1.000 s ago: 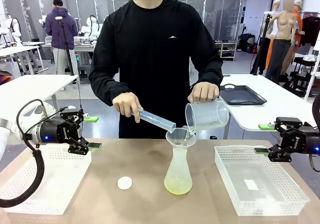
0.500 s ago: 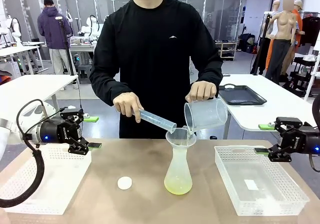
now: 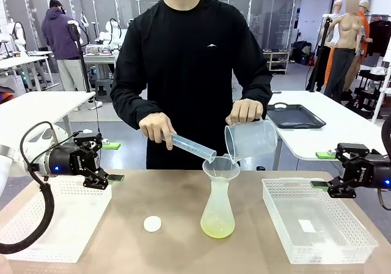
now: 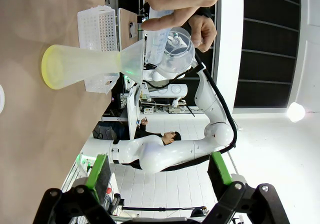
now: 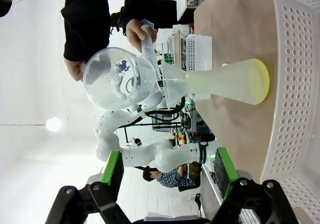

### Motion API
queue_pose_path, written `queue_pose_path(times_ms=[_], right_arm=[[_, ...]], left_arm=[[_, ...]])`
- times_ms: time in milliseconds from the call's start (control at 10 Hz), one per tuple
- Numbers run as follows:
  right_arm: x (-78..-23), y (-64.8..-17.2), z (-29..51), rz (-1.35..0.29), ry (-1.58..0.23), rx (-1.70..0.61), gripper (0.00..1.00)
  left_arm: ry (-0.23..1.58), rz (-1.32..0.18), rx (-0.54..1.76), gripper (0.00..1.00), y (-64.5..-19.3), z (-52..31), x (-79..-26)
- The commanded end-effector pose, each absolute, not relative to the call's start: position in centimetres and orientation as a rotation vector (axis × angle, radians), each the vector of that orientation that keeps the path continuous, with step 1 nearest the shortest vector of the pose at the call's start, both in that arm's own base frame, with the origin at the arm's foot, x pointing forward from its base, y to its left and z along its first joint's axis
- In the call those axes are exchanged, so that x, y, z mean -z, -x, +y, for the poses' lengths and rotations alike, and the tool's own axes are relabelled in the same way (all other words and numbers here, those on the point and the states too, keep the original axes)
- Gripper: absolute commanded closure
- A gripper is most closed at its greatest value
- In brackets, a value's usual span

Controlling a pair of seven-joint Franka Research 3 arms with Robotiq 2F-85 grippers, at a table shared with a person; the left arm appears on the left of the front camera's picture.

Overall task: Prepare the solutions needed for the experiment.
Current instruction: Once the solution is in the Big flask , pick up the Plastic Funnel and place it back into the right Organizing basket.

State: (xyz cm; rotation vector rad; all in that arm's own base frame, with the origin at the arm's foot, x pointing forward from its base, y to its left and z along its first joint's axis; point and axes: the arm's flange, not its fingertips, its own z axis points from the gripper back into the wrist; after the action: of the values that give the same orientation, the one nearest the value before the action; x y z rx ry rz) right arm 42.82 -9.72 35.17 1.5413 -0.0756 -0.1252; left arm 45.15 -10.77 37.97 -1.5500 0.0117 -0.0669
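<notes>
The solutions show as a shallow pale yellow-green layer point(image 3: 217, 227) in the bottom of a clear flask point(image 3: 218, 207) at the table's middle, with a funnel point(image 3: 221, 167) in its neck. A person tilts a clear beaker point(image 3: 252, 139) and a graduated cylinder point(image 3: 190, 147) over the funnel. My left gripper point(image 3: 113, 161) hovers open and empty above the left basket. My right gripper point(image 3: 321, 169) hovers open and empty at the right basket's far edge. The left wrist view shows the flask point(image 4: 85, 66) and beaker point(image 4: 175, 54); the right wrist view shows the flask point(image 5: 225, 81), the liquid point(image 5: 262, 81) and beaker point(image 5: 117, 79).
A white basket point(image 3: 61, 222) lies at the left and another white basket point(image 3: 317, 180) at the right. A small white cap point(image 3: 153, 224) rests on the table left of the flask. A black tray point(image 3: 296, 116) sits on a far table.
The person's beaker has shifted very slightly over the funnel. Neither arm has moved.
</notes>
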Motion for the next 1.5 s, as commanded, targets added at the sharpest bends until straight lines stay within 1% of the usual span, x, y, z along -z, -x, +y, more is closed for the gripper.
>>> queue_pose_path(times_ms=[0, 1400], right_arm=[[-35.21, -42.65, -9.66, -0.067, -1.541, 0.136, 0.08], [-35.21, -42.65, -9.66, -0.067, -1.541, 0.136, 0.08]], left_arm=[[1.556, 0.02, 0.066, 0.0, -45.12, -10.79, -38.14], [1.556, 0.02, 0.066, 0.0, -45.12, -10.79, -38.14]])
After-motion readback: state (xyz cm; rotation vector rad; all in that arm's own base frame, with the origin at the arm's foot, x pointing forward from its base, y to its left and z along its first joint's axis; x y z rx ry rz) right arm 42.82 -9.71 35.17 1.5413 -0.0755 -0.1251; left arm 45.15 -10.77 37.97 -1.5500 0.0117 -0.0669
